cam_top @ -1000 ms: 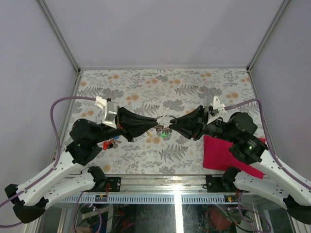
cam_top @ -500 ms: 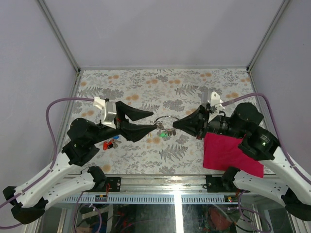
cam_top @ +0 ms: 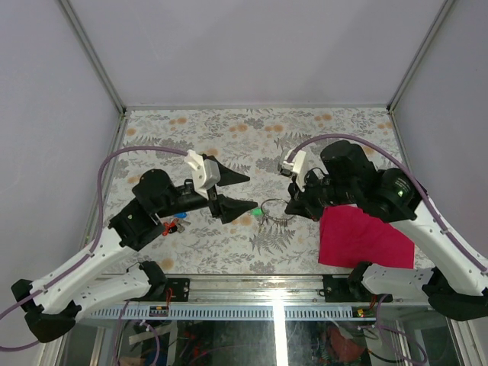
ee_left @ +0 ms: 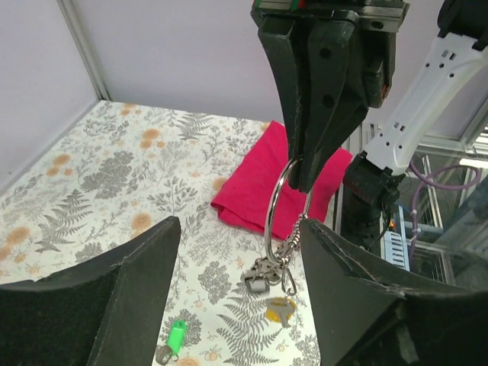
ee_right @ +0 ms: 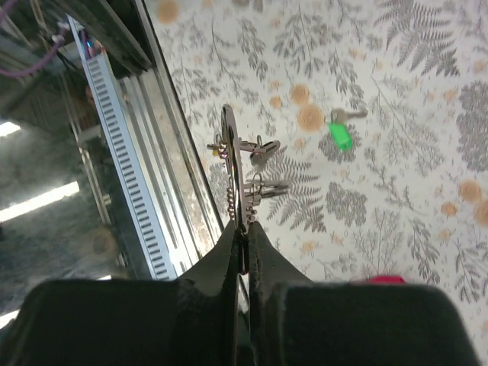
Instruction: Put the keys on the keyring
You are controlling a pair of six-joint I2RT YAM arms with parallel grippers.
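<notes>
Right gripper (cam_top: 293,207) is pinched tight on the keyring (cam_top: 276,210). Its two black fingers are pressed together on the top of the wire, and the ring hangs upright under the tips. That arm is folded up high with the wrist tipped down and to the left. In the left wrist view the right gripper (ee_left: 301,171) comes straight down from above, with the ring (ee_left: 286,202) right below it. The ring is thin shiny silver wire, round, and a short chain with small metal bits dangles off the bottom. I can't tell if those bits touch the table (cam_top: 305,137), which has a grey fern and orange flower print.

Left gripper (cam_top: 252,191) faces the right one from just across the ring, fingers spread wide and holding nothing. Its arm reaches out level, and the fingers are matte black and wedge-shaped.

The green key (ee_right: 338,136) has a bright plastic head and lies flat on the print, past the ring from the right fingertips. The red key (cam_top: 166,226) and blue key (cam_top: 180,217) sit back by the left arm's elbow. A red cloth (cam_top: 358,236), soft and a bit rumpled, lies under the right arm behind its gripper.
</notes>
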